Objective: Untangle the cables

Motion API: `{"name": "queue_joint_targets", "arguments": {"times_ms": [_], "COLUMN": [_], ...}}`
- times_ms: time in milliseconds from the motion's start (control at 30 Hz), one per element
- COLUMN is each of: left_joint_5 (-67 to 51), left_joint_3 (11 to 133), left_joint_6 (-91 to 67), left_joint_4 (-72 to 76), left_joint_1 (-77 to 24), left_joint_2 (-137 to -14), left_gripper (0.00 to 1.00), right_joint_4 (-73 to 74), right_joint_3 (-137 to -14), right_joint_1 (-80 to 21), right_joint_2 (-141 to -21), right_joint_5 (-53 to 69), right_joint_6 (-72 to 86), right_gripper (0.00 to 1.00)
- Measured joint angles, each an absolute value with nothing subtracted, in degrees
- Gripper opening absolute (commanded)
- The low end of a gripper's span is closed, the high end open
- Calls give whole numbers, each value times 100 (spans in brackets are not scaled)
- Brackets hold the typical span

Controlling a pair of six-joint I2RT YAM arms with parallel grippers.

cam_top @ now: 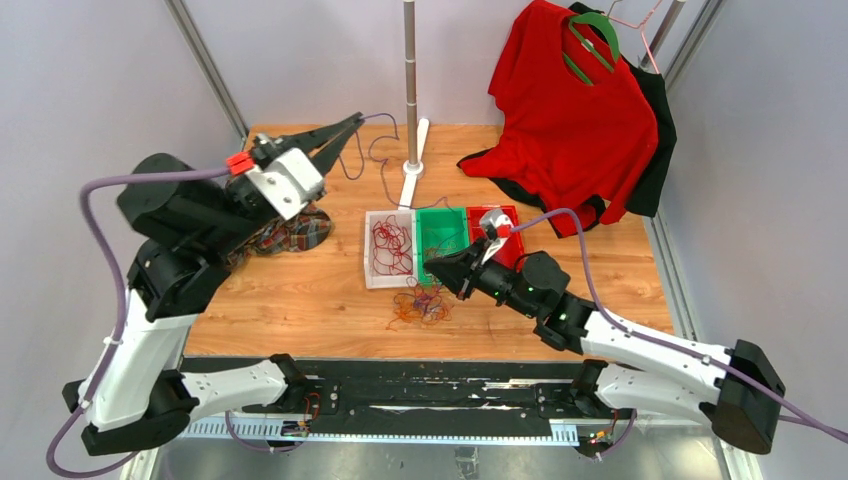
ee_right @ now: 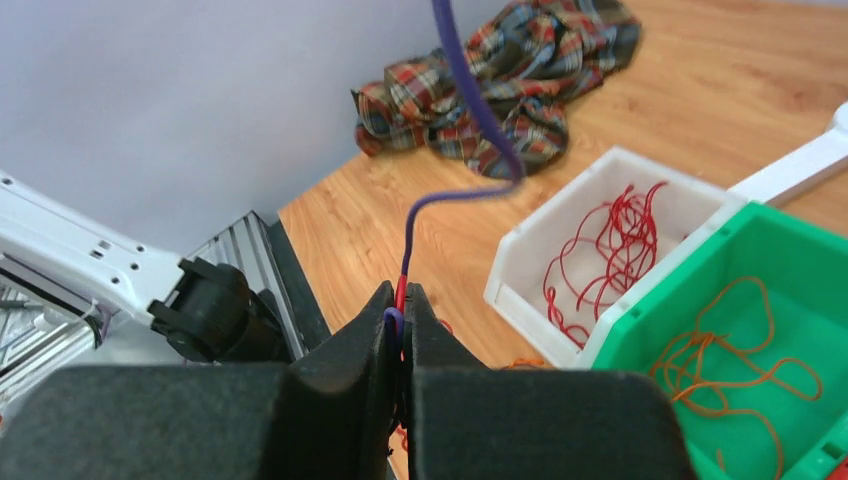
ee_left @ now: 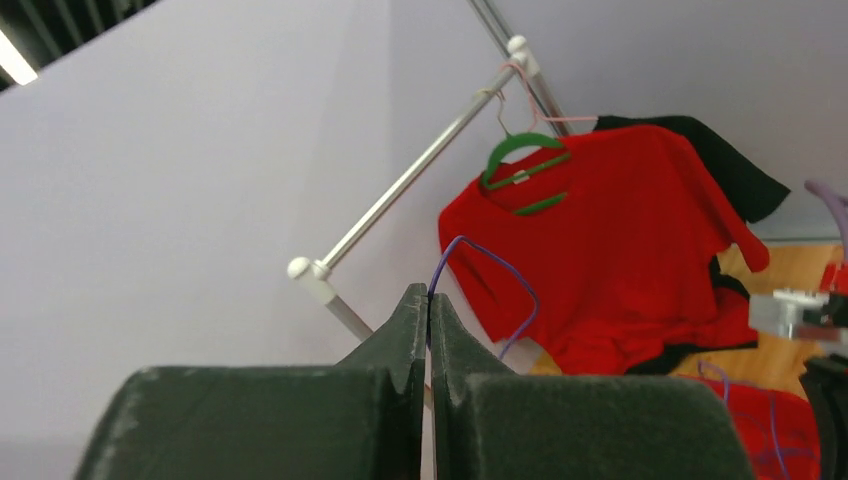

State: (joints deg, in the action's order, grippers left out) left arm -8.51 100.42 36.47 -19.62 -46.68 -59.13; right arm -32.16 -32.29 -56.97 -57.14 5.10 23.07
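Note:
A tangle of thin red, orange and purple cables point(cam_top: 420, 303) lies on the wooden table in front of the bins. My left gripper point(cam_top: 354, 121) is raised at the back left, shut on a purple cable point(cam_top: 383, 168) that curves down towards the bins. The left wrist view shows that purple cable point(ee_left: 505, 268) pinched at the left gripper's point(ee_left: 428, 296) tips. My right gripper point(cam_top: 433, 263) is raised well above the tangle. Its wrist view shows the right gripper point(ee_right: 400, 303) shut on a purple cable point(ee_right: 408, 232) together with a red strand, the purple one rising out of frame.
A white bin point(cam_top: 372, 268) holds red cables, a green bin point(cam_top: 424, 214) holds orange ones, and a red bin point(cam_top: 508, 213) stands beside them. A plaid cloth point(cam_top: 295, 234) lies at the left. A pole stand point(cam_top: 411, 90) and a hung red shirt point(cam_top: 570, 130) stand behind.

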Motion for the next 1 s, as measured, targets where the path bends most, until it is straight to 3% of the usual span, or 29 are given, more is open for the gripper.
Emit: {"name": "queue_joint_targets", "arguments": {"times_ms": [233, 333, 567, 633, 733, 833, 1000], "left_joint_5": [-827, -845, -1393, -1610, -1997, -2368, -2829], "left_joint_3": [9845, 9848, 9520, 8991, 8211, 7806, 7411], "left_joint_6": [3597, 3636, 3951, 4025, 3994, 3872, 3474], "left_joint_4": [-2117, -2128, -2862, -3052, -3367, -3640, -3697], "left_joint_1": [-4665, -4665, -4665, -4665, -4665, -4665, -4665], "left_joint_2": [-5944, -5894, -5631, -5393, -5094, -5037, -5196], "left_gripper": [1, 11, 19, 25, 50, 62, 65], "right_joint_4": [-3006, -2928, -2596, -2497, -2381, -2279, -2147], "right_joint_3": [-3284, -3284, -3385, -3437, -3514, -3590, -3642], "right_joint_1": [-5697, -5697, -5697, -5697, -5697, -5697, -5697], "right_joint_2": [-5199, -5190, -5186, -5162, -5107, -5074, -5063], "right_joint_5": [303, 246, 200, 189, 185, 183, 183], "right_joint_6": [2117, 2071, 1914, 1841, 1765, 1675, 1584], "right_gripper": [1, 1, 1, 1, 1, 1, 0]}}
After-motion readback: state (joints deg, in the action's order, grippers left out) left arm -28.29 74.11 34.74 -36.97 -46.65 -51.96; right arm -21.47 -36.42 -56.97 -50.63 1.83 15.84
